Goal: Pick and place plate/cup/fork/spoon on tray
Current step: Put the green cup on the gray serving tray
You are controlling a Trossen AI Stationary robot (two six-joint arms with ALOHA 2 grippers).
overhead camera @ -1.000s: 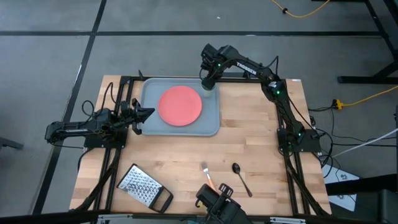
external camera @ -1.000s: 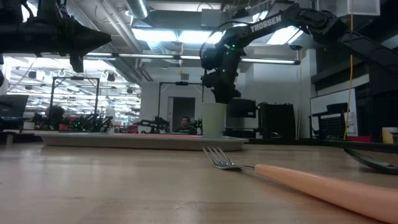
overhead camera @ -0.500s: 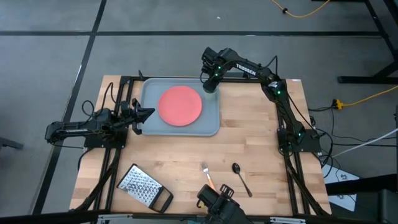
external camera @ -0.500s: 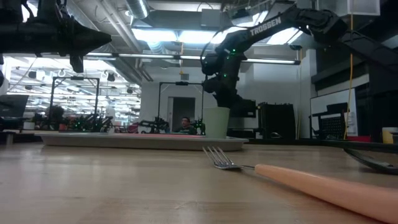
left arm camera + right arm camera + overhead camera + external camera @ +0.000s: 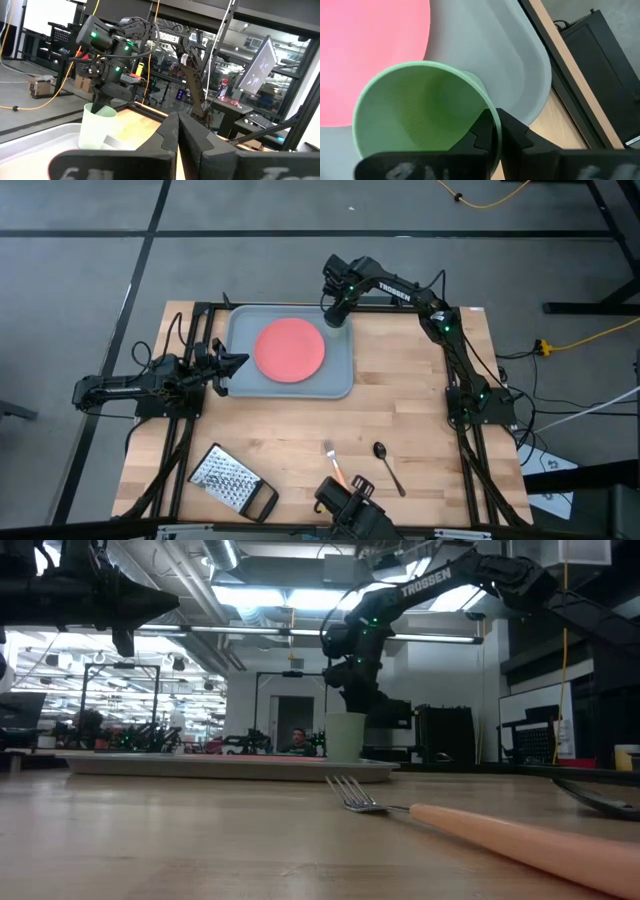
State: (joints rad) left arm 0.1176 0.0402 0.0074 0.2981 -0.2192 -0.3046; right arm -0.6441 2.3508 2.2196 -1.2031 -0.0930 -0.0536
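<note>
1. One tray (image 5: 340, 380), grey-blue, lies on the far left part of the table (image 5: 420, 410).
2. One coral-red plate (image 5: 290, 348) lies flat in the middle of the tray.
3. One pale green cup (image 5: 345, 736) stands upright in the tray's far right corner, just beside the plate.
4. Right gripper (image 5: 333, 312): directly over the cup; the right wrist view shows its two fingers pressed together on the cup's rim, one inside the wall and one outside.
5. One fork (image 5: 333, 460), orange-handled, lies on the near part of the table, well apart from the tray.
6. One dark spoon (image 5: 388, 466) lies just to the right of the fork.
7. One metal grater (image 5: 230, 482) with a black handle lies at the near left.
8. Left gripper (image 5: 233, 362): waits at the tray's left edge, fingers together, holding nothing.
</note>
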